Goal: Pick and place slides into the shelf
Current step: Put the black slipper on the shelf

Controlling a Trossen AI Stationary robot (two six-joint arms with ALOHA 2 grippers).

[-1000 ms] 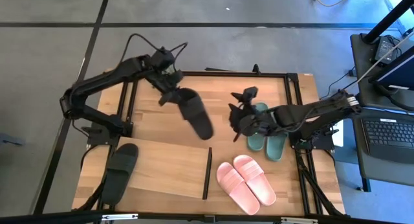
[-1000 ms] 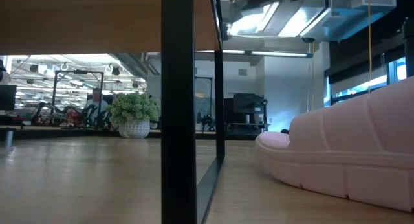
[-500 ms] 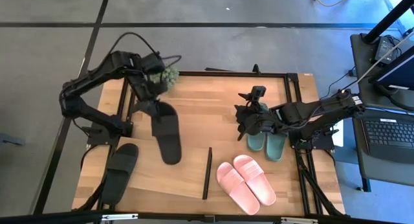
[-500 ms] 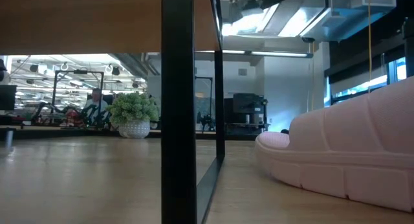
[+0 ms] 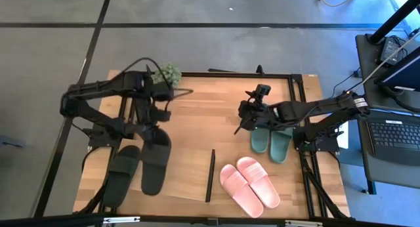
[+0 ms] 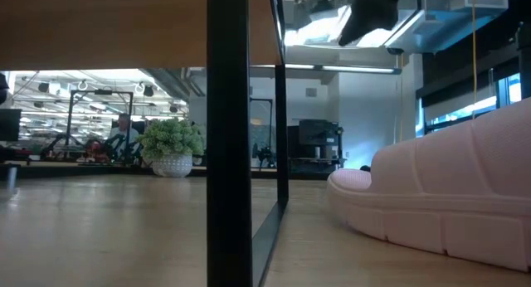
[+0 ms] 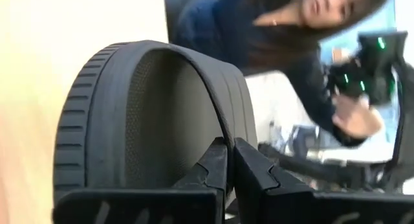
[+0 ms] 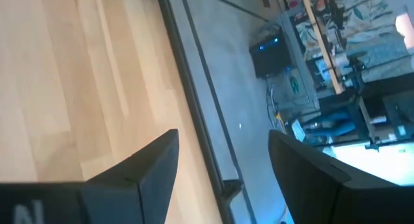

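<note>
Left of the shelf divider (image 5: 210, 175): left gripper (image 5: 149, 127) clamps second black slide (image 5: 155, 162); right gripper (image 5: 247, 117) (jaws apart) empty; green (image 5: 270, 142), pink (image 5: 249, 182) pairs pending.

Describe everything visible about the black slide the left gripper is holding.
The black slide is a matte rubber sandal with a ribbed edge and finely textured footbed, as the left wrist view shows. The left gripper is shut on its toe end, fingers pinched together. From above it lies lengthwise over the shelf, close beside the other black slide; contact between them, or with the board, cannot be judged.
</note>
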